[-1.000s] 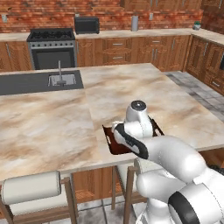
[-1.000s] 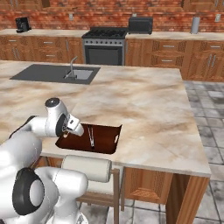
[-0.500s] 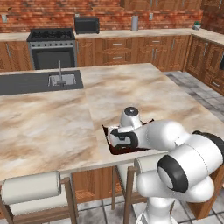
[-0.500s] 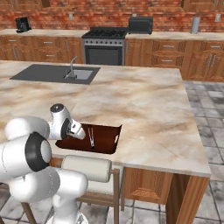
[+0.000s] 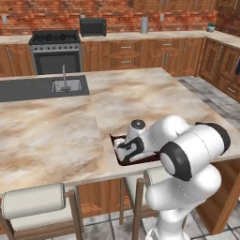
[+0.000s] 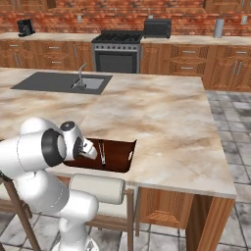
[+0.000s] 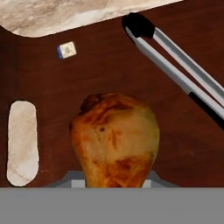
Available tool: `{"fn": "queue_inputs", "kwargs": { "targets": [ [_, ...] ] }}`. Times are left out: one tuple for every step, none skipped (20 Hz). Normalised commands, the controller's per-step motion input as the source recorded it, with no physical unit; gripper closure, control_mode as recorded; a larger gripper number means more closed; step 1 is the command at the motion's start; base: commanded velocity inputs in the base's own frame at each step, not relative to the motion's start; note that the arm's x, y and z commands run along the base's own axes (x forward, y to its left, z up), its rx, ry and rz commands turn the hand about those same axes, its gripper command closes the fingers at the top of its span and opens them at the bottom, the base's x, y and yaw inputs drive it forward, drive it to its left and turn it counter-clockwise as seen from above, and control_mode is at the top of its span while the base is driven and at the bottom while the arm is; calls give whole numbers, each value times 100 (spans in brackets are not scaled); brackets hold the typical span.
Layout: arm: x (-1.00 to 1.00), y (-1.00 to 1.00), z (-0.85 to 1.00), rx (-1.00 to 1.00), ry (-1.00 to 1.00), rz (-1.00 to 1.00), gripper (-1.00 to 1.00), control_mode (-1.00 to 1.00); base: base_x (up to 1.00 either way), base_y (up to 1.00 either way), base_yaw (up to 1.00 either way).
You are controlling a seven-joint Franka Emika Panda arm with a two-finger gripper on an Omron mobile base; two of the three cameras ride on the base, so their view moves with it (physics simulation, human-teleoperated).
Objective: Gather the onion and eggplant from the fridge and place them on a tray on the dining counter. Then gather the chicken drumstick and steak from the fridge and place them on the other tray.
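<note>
Drumstick point(image 7: 114, 139) sits clenched in our gripper point(image 5: 127, 149), hanging just above the dark brown tray point(image 6: 117, 152) at the dining counter's point(image 5: 56, 136) near edge — silver tongs point(image 7: 179, 72) lie beside it. We judge placement is underway — next we lower and let go, clear of the tongs.

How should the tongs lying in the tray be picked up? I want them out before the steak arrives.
Grip the tongs across their two silver arms, mid-length, coming straight down from above. They lie flat on the tray, arms close together, so a narrow pinch likely spans both. The drumstick in the pincer must go down first.
</note>
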Motion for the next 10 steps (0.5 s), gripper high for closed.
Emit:
{"fn": "queue_inputs", "kwargs": {
  "targets": [
    [0,0,-18,0,0,0,-100,-100,0,0,0],
    [0,0,-13,0,0,0,-100,-100,0,0,0],
    [0,0,-6,0,0,0,-100,-100,0,0,0],
    [0,0,-2,0,0,0,-100,-100,0,0,0],
    [0,0,0,0,0,0,-100,-100,0,0,0],
    [0,0,0,0,0,0,-100,-100,0,0,0],
    [0,0,0,0,1,0,-100,-100,0,0,0],
    [0,0,3,0,2,0,-100,-100,0,0,0],
    [0,0,15,0,3,0,-100,-100,0,0,0],
    [0,0,28,0,5,-2,-100,-100,0,0,0]
  ]
}}
